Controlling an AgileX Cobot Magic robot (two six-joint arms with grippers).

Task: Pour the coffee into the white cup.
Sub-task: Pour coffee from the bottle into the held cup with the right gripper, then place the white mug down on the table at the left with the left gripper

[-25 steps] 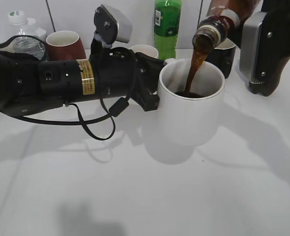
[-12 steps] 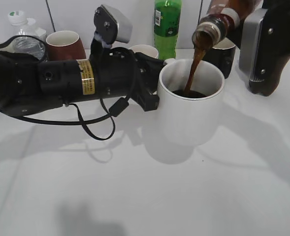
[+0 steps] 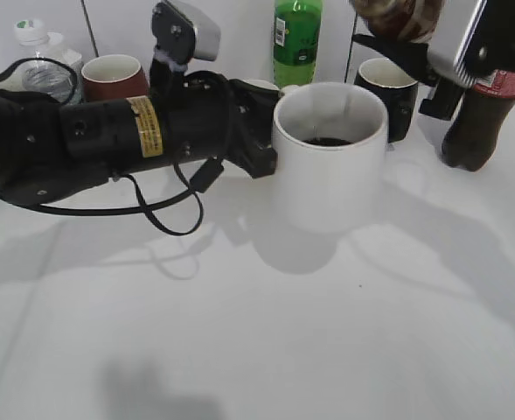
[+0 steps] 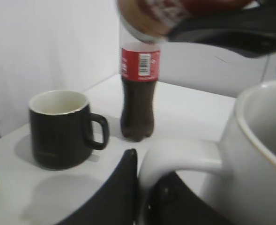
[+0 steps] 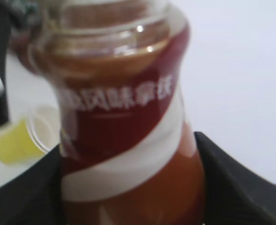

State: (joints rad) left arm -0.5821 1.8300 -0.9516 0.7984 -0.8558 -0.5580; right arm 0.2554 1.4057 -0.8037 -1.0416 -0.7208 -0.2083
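The coffee bottle (image 5: 128, 136) is hanging above and to the right of the white cup (image 3: 330, 157), its long axis slanting with the open mouth toward the cup, and the right gripper (image 5: 128, 187) is clamping its black fingers against the bottle's sides. The cup is upright in the air above the table (image 3: 257, 332) (dark coffee is showing inside it), while the left gripper (image 4: 145, 197) is closing around its handle (image 4: 180, 157).

Exterior looks down at a slant; both wrist views sit close — sharing the coffee bottle (image 5: 128, 126).
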